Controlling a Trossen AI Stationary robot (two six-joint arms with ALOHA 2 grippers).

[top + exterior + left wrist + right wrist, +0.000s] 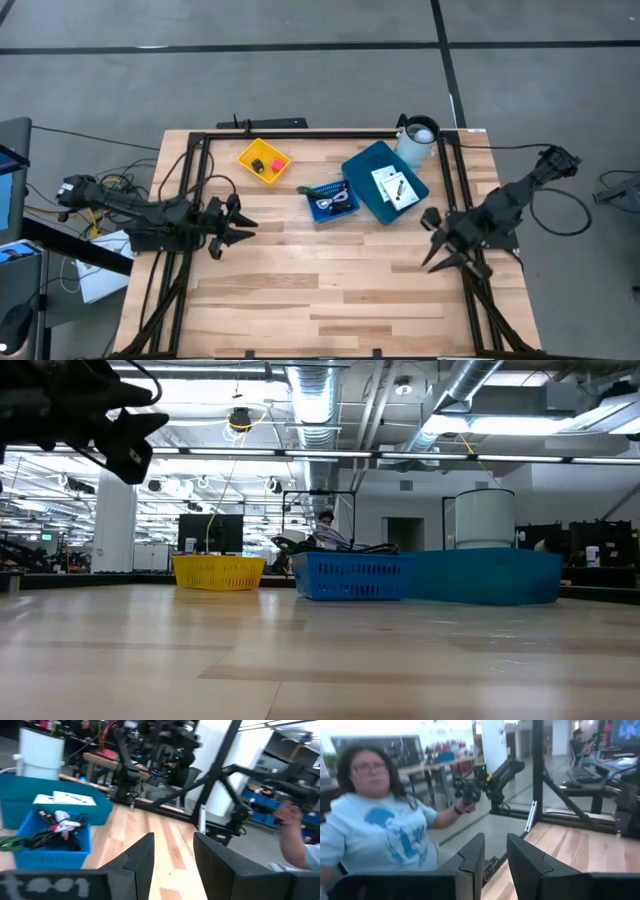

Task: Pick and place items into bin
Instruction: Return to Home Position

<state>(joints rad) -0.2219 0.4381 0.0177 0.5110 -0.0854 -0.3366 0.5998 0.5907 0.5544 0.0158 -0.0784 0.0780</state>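
The left gripper [240,224] and right gripper [431,246] are held parted and empty, and the cords [334,203] are heaped in the blue bin [313,196], where an overhanging end could be snagged by a low pass.

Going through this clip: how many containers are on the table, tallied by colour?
Yellow: 1, the yellow basket
Blue: 2, the blue mesh basket and the larger blue tray
White: 1, the white canister
Total: 4
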